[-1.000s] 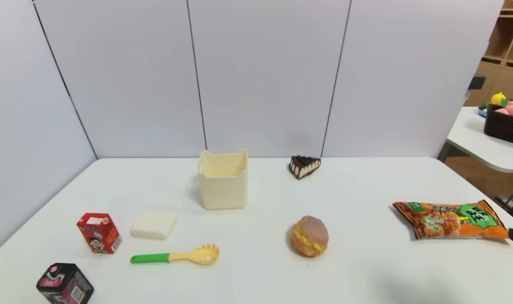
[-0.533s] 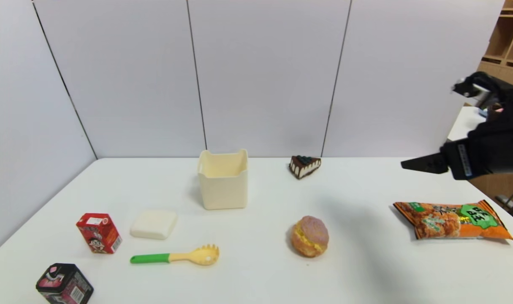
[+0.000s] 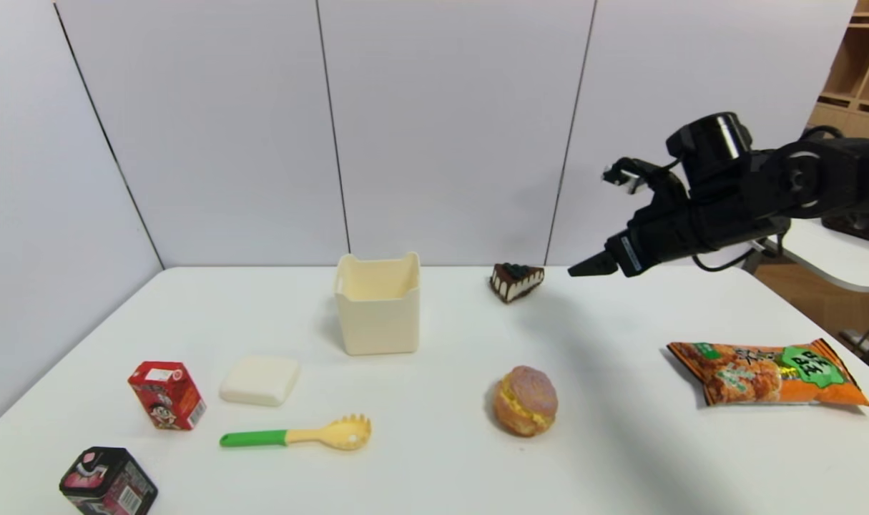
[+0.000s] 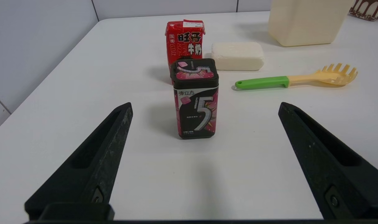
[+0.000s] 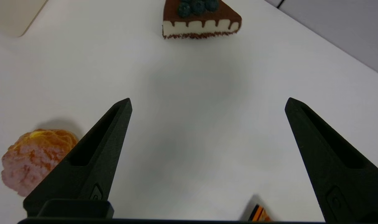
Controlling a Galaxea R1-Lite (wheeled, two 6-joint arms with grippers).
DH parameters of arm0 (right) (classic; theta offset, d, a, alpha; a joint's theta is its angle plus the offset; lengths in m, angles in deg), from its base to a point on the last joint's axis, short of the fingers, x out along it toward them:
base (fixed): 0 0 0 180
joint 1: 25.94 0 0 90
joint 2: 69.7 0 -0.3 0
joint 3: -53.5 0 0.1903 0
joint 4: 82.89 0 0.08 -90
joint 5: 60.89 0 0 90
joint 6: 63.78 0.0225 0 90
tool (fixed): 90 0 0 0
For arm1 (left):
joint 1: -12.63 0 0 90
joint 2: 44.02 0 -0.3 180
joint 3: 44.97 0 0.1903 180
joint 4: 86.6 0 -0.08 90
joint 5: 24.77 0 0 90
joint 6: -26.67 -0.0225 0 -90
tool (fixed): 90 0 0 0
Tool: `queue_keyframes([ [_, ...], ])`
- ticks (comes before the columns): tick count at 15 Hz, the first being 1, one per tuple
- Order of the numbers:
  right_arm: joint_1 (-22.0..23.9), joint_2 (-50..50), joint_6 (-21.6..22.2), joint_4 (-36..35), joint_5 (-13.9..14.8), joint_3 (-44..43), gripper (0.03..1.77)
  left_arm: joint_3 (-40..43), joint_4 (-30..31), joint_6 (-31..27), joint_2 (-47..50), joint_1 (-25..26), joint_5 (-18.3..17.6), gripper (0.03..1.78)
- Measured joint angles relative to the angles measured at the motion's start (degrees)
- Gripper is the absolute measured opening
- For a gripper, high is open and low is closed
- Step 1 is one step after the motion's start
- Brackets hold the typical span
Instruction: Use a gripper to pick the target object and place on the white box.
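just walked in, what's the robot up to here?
The right gripper is in the air over the far right of the table, jaws open and holding nothing, pointing at the toy cake slice. The slice sits untouched on the table, to the right of the white box, apart from it. The left gripper is open and idle low over the near left corner, facing a black gum tin and a red milk carton.

I see matt plastic white box (image 3: 377, 306), glossy foil snack bag (image 3: 767, 373), smooth matt white table (image 3: 620, 458), glossy gum tin (image 4: 195, 98).
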Motion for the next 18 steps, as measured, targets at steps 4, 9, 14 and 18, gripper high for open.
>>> queue_keyframes([
  [4, 0.02, 10.23, -6.29, -0.35, -5.88, -8.90, 1.70, 0.00, 0.00, 0.00, 0.00, 0.00, 0.00, 1.69],
  [9, 1.49, 19.29, -14.29, -0.94, -17.12, -16.65, 1.70, 0.00, -0.02, 0.00, 0.00, 0.00, 0.00, 1.69],
  [14, 3.30, 24.27, -19.69, -5.21, -24.59, -19.98, 1.70, 0.00, -0.02, -0.02, 0.00, 0.00, 0.00, 1.69],
  [18, 3.52, 27.31, -19.97, -13.62, -28.17, -20.92, 1.70, 0.00, -0.02, -0.02, 0.00, 0.00, 0.01, 1.69],
])
